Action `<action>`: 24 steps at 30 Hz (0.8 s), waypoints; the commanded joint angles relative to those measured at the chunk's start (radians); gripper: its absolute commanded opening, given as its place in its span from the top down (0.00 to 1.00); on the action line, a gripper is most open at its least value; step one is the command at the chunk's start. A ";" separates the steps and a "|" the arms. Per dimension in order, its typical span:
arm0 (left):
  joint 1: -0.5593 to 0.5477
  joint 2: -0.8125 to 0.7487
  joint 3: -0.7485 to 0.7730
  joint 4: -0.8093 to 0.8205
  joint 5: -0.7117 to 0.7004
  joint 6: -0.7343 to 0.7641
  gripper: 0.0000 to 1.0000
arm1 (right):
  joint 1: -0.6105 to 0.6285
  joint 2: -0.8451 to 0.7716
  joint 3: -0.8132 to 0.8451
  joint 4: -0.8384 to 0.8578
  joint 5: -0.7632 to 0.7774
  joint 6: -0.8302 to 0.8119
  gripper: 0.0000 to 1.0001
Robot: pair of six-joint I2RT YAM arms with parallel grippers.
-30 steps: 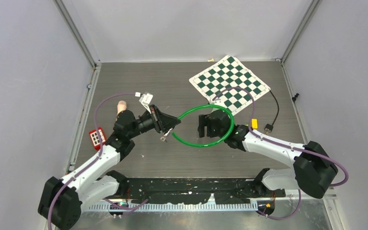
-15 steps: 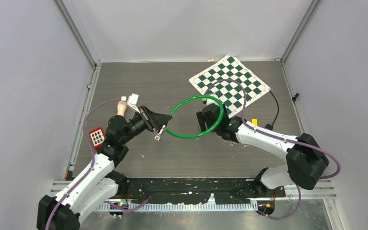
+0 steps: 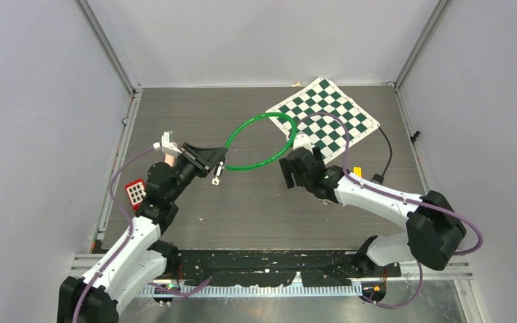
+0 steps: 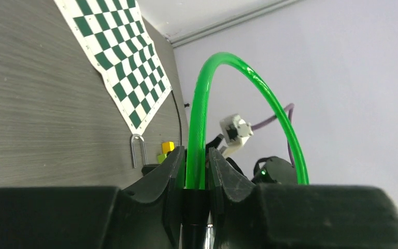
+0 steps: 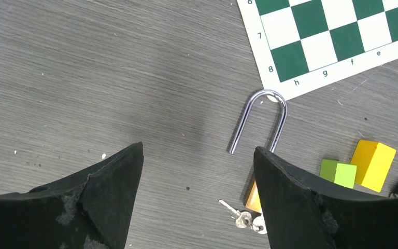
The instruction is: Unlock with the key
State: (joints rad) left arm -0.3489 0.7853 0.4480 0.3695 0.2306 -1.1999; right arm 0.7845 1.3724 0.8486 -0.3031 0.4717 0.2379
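My left gripper (image 3: 214, 161) is shut on the black end of a green cable loop (image 3: 262, 145) and holds it above the table. In the left wrist view the fingers (image 4: 172, 167) pinch the green cable (image 4: 197, 124). A small silver piece (image 3: 216, 178) hangs below that end. My right gripper (image 3: 289, 169) is open and empty, near the loop's right side. In the right wrist view my open gripper (image 5: 198, 155) is over a padlock with its silver shackle (image 5: 259, 116) sprung open. The brass body (image 5: 252, 197) is partly hidden, and two keys (image 5: 242, 218) lie beside it.
A green-and-white chessboard mat (image 3: 323, 118) lies at the back right. A yellow block (image 5: 373, 158) and a green block (image 5: 338, 173) sit beside the padlock. A black USB cable (image 3: 385, 161) lies right of the mat. A red-and-white item (image 3: 134, 192) sits by the left edge.
My left arm has pulled the green loop back and to the left. The right gripper, earlier within the loop, now sits apart from it, shifted slightly back.
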 commanded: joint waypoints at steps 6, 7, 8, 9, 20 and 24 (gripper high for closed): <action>0.007 -0.013 -0.072 0.178 -0.098 -0.203 1.00 | 0.118 -0.308 -0.273 0.470 0.023 -0.059 0.18; 0.007 -0.012 -0.071 0.180 -0.098 -0.206 1.00 | 0.143 -0.348 -0.313 0.543 0.032 -0.075 0.18; 0.007 -0.012 -0.068 0.180 -0.096 -0.205 1.00 | 0.152 -0.365 -0.332 0.573 0.033 -0.081 0.18; 0.007 -0.011 -0.066 0.177 -0.091 -0.202 1.00 | 0.167 -0.397 -0.362 0.626 0.029 -0.097 0.19; 0.007 0.048 -0.089 0.106 -0.056 -0.132 1.00 | 0.191 -0.505 -0.445 0.748 -0.278 -0.163 0.19; 0.008 0.043 0.014 -0.154 -0.059 0.079 0.98 | 0.191 -0.444 -0.435 0.762 -0.338 -0.141 0.19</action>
State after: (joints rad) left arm -0.3462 0.8364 0.3641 0.4213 0.1631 -1.3220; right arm 0.9691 0.8833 0.3988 0.3901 0.2455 0.0959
